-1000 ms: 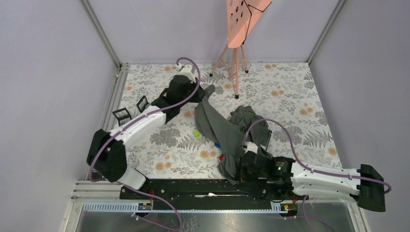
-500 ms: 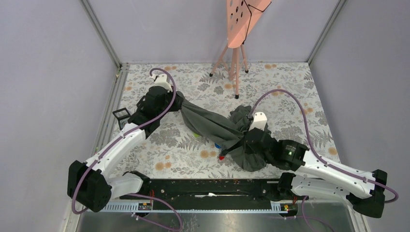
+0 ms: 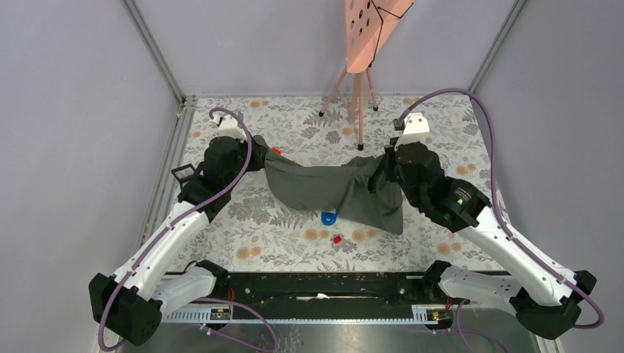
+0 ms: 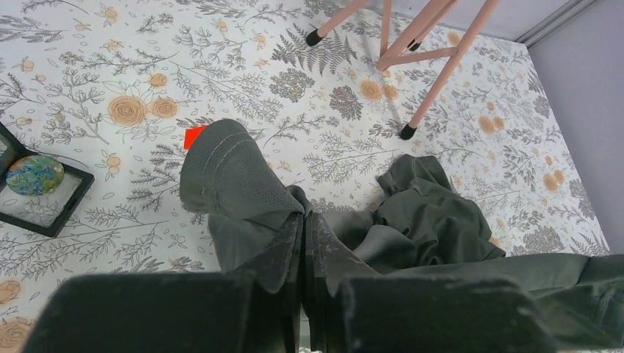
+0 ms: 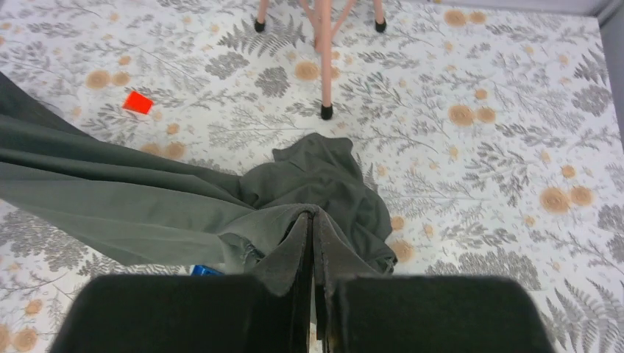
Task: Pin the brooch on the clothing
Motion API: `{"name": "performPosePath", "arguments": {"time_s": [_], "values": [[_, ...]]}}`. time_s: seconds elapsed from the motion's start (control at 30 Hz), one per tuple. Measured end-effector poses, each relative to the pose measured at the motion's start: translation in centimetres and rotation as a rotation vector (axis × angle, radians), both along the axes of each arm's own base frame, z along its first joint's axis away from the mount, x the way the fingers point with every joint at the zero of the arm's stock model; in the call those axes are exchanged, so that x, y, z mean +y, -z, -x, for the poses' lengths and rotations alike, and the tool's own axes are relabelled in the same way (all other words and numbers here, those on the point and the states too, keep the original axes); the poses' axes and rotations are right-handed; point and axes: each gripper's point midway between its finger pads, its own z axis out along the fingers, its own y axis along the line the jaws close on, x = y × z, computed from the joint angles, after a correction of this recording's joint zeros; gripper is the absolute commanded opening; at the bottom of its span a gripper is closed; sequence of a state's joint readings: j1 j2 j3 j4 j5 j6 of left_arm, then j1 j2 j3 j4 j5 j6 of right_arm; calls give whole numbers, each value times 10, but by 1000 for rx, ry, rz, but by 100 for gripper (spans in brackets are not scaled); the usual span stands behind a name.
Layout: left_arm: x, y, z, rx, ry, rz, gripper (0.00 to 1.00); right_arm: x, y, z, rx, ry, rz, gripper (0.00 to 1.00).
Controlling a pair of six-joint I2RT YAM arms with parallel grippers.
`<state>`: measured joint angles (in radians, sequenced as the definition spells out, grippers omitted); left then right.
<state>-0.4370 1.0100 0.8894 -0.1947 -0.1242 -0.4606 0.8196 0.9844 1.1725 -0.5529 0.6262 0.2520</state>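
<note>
The dark grey T-shirt (image 3: 331, 191) hangs stretched between my two grippers over the floral table. My left gripper (image 3: 257, 153) is shut on its left end; in the left wrist view the fingertips (image 4: 303, 217) pinch a fold of the fabric (image 4: 434, 213). My right gripper (image 3: 386, 165) is shut on its right end; in the right wrist view it (image 5: 312, 215) pinches a bunched fold (image 5: 147, 202). A round blue-green brooch (image 4: 34, 175) lies in a black open box (image 4: 73, 193) at the left, apart from the shirt.
A pink tripod stand (image 3: 358, 81) stands at the back centre, its feet near the shirt (image 4: 403, 134). A small blue piece (image 3: 329, 218) and a red piece (image 3: 337, 239) lie in front of the shirt. An orange-red square (image 3: 277, 151) lies by the left gripper. Walls enclose the table.
Both grippers have moved apart with the shirt in them, the left one to the left, the right one far up and to the back. The shirt went from a crumpled heap to a stretched band.
</note>
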Motion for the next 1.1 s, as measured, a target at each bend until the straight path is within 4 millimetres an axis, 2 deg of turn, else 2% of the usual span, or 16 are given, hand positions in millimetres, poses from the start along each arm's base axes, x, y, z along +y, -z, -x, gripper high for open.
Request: {"name": "performPosePath", "arguments": {"time_s": [0.1,0.2,0.3,0.4,0.47,0.53,0.63,0.73,0.9,1.1], "values": [[-1,2,1,6,5,5,4,5,-8,-3,-20,-26,-10,0],[-2,22,6,42,5,20,6,10,2,0,-5,-54,-29,0],[4,72,23,140,-12,25,9,9,39,13,67,-74,-37,0],[15,126,51,268,-46,30,14,5,97,34,199,-92,-32,0],[20,149,67,318,-72,60,17,1,130,49,288,-94,-25,0],[24,161,79,347,-96,93,23,-1,157,63,371,-96,-20,0],[27,168,88,368,-121,126,42,-7,185,79,459,-85,-12,0],[31,173,93,380,-147,141,55,-12,196,87,502,-65,-9,0],[38,171,92,375,-190,159,64,-13,197,88,510,-47,-25,0],[58,173,88,374,-279,169,66,-12,197,88,512,-41,-35,0]]}}
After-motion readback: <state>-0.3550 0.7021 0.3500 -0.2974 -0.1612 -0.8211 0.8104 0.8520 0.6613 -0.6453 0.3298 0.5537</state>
